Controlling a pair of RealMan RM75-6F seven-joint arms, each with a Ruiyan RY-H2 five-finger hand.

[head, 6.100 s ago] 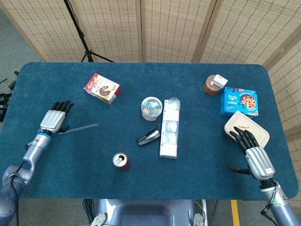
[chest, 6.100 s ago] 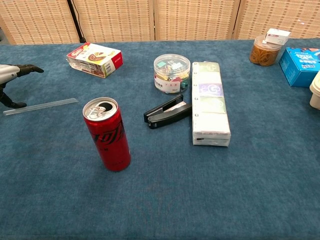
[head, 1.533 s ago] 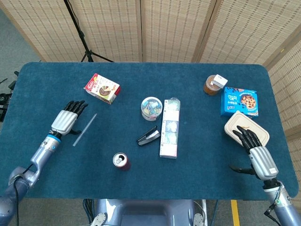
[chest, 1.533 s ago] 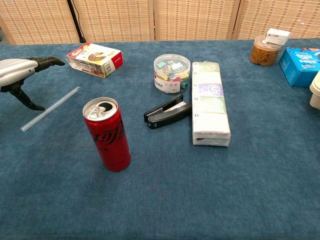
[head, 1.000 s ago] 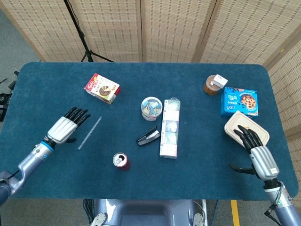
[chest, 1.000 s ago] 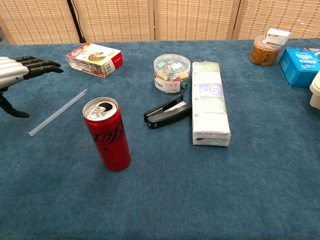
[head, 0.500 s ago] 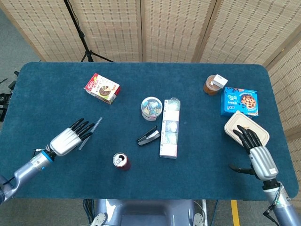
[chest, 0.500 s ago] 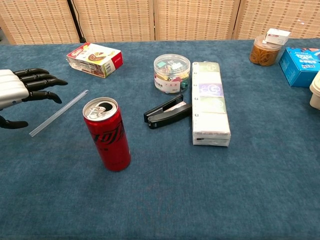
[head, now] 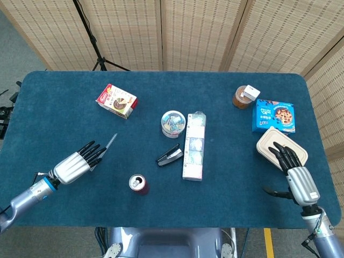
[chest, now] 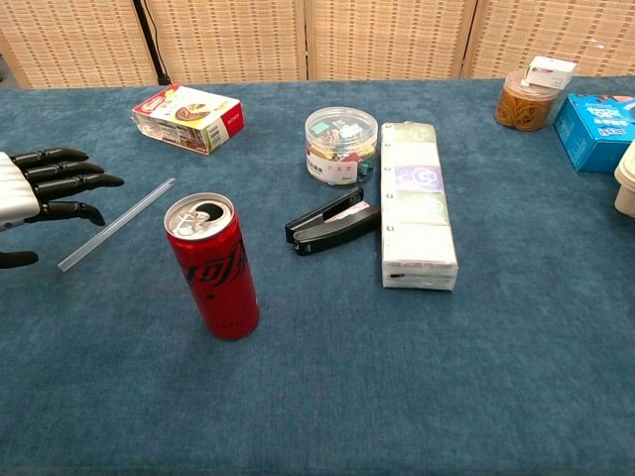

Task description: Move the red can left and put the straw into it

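1. The left hand (head: pixel 75 164) hovers empty, fingers (chest: pixel 62 182) spread, hiding the middle of the straw (chest: pixel 117 223) in the head view.
2. The red can (chest: pixel 213 266) stands upright near the straw.
3. The right hand (head: pixel 297 174) hovers empty, fingers apart, over the tabletop (head: pixel 231 177).

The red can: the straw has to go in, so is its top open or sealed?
Open. The red can stands upright, and the chest view shows its tab lifted over a dark opening in the lid.
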